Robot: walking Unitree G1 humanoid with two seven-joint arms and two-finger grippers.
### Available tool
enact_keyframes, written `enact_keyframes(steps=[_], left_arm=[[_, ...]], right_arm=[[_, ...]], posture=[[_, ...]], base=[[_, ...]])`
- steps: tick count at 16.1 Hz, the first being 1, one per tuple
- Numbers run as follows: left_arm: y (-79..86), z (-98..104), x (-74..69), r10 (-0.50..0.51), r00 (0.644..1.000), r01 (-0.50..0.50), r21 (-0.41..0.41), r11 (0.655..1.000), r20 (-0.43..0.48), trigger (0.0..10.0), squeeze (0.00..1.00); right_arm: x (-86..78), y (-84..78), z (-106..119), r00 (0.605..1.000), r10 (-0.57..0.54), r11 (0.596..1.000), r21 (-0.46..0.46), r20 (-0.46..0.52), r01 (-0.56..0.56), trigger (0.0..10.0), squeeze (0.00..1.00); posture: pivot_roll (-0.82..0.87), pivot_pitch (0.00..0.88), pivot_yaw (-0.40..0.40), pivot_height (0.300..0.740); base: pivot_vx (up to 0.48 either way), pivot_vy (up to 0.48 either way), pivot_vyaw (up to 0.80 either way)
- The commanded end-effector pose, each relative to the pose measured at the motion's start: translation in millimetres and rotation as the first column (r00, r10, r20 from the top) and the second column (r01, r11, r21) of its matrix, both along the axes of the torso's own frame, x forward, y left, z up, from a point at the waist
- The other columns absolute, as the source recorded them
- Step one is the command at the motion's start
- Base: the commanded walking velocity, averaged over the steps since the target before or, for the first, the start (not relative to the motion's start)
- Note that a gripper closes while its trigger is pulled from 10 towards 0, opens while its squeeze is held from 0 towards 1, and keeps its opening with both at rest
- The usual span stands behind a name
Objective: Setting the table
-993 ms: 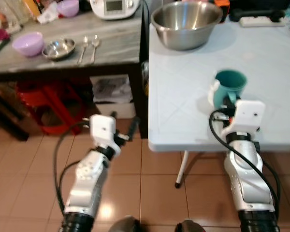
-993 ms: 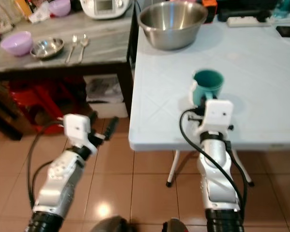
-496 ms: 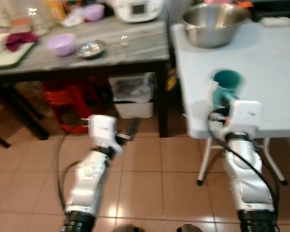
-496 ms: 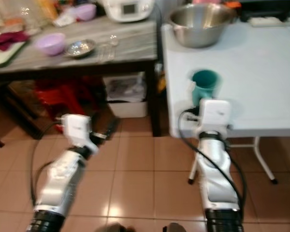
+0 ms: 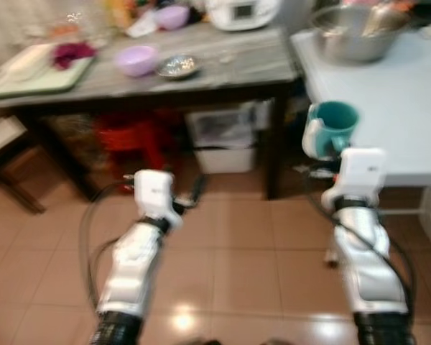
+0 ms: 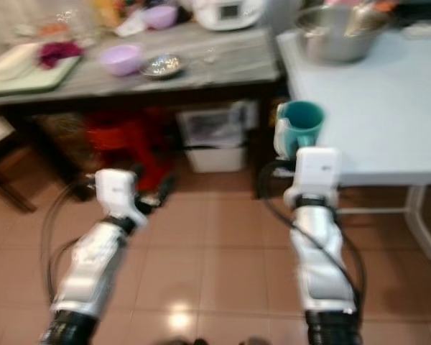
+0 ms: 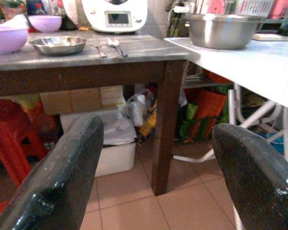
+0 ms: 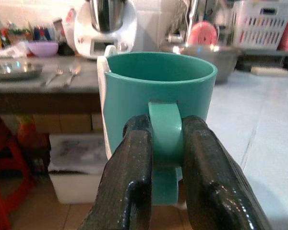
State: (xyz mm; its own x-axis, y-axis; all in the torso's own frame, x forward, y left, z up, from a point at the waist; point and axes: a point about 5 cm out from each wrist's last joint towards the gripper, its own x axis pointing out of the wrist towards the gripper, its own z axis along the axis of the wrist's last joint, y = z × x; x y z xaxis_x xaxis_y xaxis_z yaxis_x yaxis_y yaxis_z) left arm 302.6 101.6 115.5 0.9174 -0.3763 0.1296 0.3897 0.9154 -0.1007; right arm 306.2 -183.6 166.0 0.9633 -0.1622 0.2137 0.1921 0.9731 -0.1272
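A teal mug [image 8: 158, 91] with a white patch on its side is held upright in the air, with my right gripper [image 8: 165, 158] shut on its handle. In the eye views the mug [image 5: 332, 126] hangs just off the left edge of the white table [image 5: 402, 108], above the tiled floor. My left gripper [image 7: 153, 182] is open and holds nothing. It is out over the floor [image 5: 190, 194] at about table height, facing the dark side table [image 5: 223, 68]. On that table lie a purple bowl [image 5: 136, 60], a small steel dish [image 5: 177, 66] and a fork and spoon [image 7: 110, 45].
A large steel mixing bowl [image 5: 352, 32] stands at the back of the white table. A white appliance [image 5: 244, 11] and a green tray [image 5: 36, 68] sit on the side table. Beneath it are a red stool [image 5: 126, 144] and a white bin [image 5: 226, 144]. The side table's dark leg [image 7: 165, 124] stands close ahead.
The whole view has swung, so the white table now lies further right and more of the side table shows. The mug stays in my right gripper, now off the white table's left edge.
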Motion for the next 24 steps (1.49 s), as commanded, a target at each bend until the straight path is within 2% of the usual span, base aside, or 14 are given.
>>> enact_keyframes(steps=[1,4,6,10,14,21,24], left_arm=[[7.6,2,2.3,0.025,1.000,-0.025,0.025,0.999,0.012,10.0,0.00],[9.1,1,3.2,0.033,0.999,-0.033,0.030,0.999,0.011,10.0,0.00],[12.0,4,4.0,0.065,0.997,-0.066,0.047,0.997,0.034,10.0,0.00],[10.9,5,2.2,0.011,0.999,-0.013,0.034,0.999,0.040,10.0,0.00],[9.9,5,1.4,-0.002,0.999,0.001,0.023,1.000,0.040,10.0,0.00],[7.5,4,-0.8,-0.025,0.999,0.025,0.007,1.000,0.033,10.0,0.00],[10.6,3,-1.7,-0.012,0.999,0.012,0.006,1.000,0.030,10.0,0.00]], right_arm=[[0.4,6.6,9,0.999,0.021,1.000,0.003,0.046,-0.021,10.0,0.00],[1.7,6.6,9,0.999,0.022,1.000,0.001,0.047,-0.023,10.0,0.00],[2.4,6.8,9,0.999,0.024,1.000,0.003,0.047,-0.024,10.0,0.00],[2.3,9.1,8,0.998,0.028,1.000,0.003,0.049,-0.028,10.0,0.00],[2.3,7.1,9,0.998,0.022,1.000,-0.010,0.054,-0.022,10.0,0.00],[-1.6,5.0,5,0.999,0.013,1.000,-0.013,0.045,-0.013,10.0,0.00],[-11.8,4.8,-5,1.000,0.015,1.000,-0.003,0.016,-0.015,10.0,0.00]], posture=[[-0.12,0.095,0.100,0.740],[-0.12,0.090,0.099,0.740],[-0.12,0.088,0.100,0.740],[-0.12,0.085,0.101,0.740],[-0.12,0.083,0.099,0.740],[-0.12,0.089,0.097,0.740],[-0.13,0.094,0.095,0.740]], base=[[0.000,0.480,0.40],[0.000,0.480,0.00],[0.000,0.000,0.00],[0.000,0.000,0.00],[0.000,0.000,0.00],[0.290,0.000,0.00],[0.314,0.000,0.00]])
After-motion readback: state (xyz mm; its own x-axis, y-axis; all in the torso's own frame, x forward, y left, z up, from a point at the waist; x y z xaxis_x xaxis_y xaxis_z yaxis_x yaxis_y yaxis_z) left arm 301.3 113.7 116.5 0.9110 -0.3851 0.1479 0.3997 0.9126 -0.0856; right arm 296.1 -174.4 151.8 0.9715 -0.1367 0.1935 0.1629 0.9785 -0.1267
